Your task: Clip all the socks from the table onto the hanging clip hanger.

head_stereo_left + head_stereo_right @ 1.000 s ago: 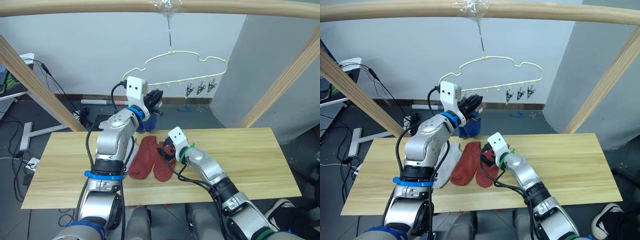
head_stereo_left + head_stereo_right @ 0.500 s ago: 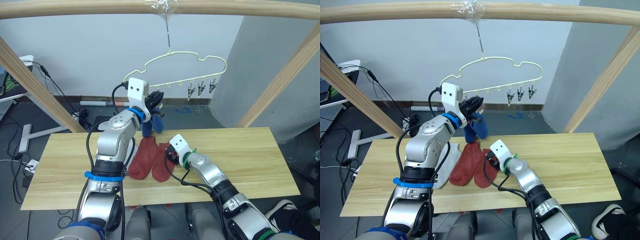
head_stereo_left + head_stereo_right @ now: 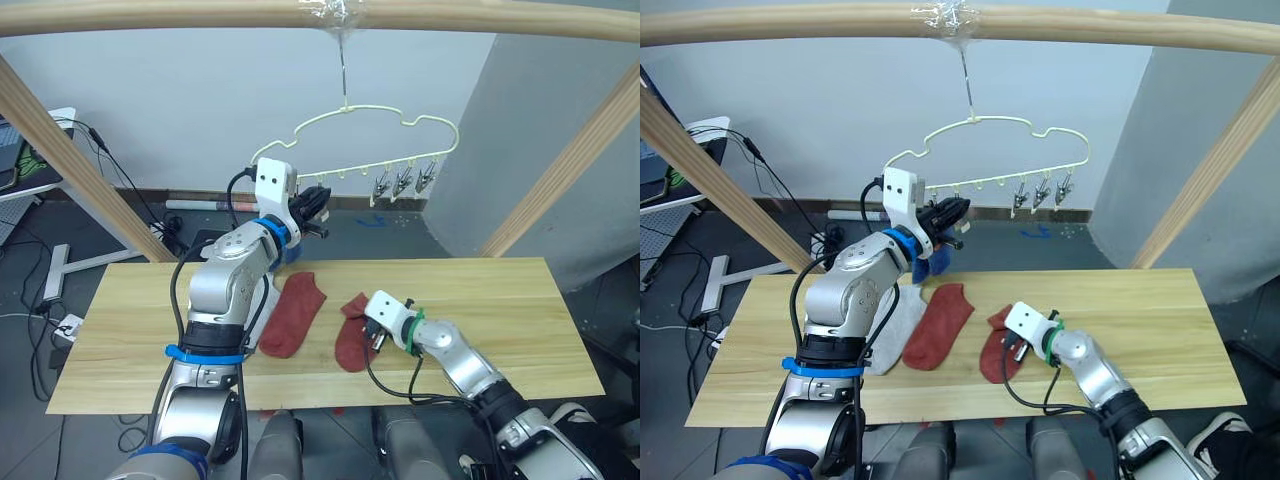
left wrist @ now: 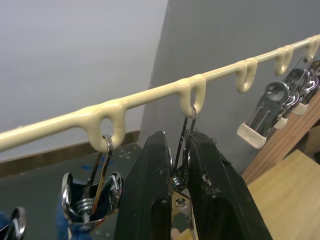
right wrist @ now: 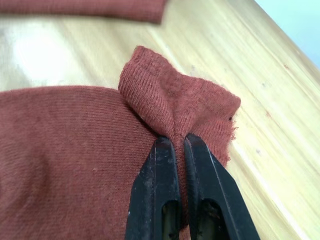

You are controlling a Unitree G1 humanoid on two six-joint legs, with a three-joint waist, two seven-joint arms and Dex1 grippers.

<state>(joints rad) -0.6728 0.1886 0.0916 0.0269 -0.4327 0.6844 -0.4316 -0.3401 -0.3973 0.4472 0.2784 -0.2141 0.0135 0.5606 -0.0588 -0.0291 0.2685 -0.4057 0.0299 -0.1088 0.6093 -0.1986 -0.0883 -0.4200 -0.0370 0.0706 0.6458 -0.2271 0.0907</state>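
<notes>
Two rust red socks lie on the table, and one of them, the nearer sock, is pinched at its cuff by the right gripper, whose black fingers are closed tight on a raised fold of the knit. The second red sock lies flat just to the robot's left of it, its long axis running from the near edge toward the far edge, with a light grey sock partly tucked under the left arm beside it.

Up above the far edge of the table, the left gripper is squeezed onto a metal clip that hangs from a loop of the clip hanger; whether that pressure has opened the clip's lower mouth cannot be told. A blue sock hangs from the neighbouring clip at the hanger's left end, and three bare clips dangle toward its right end.

The relation that matters is height and direction: the held sock sits low on the wood, well below and toward the robot's right of the clip the left arm grips. By the look of it, the right arm must carry the cuff up and across to the left, cuff end leading, to meet that clip.
</notes>
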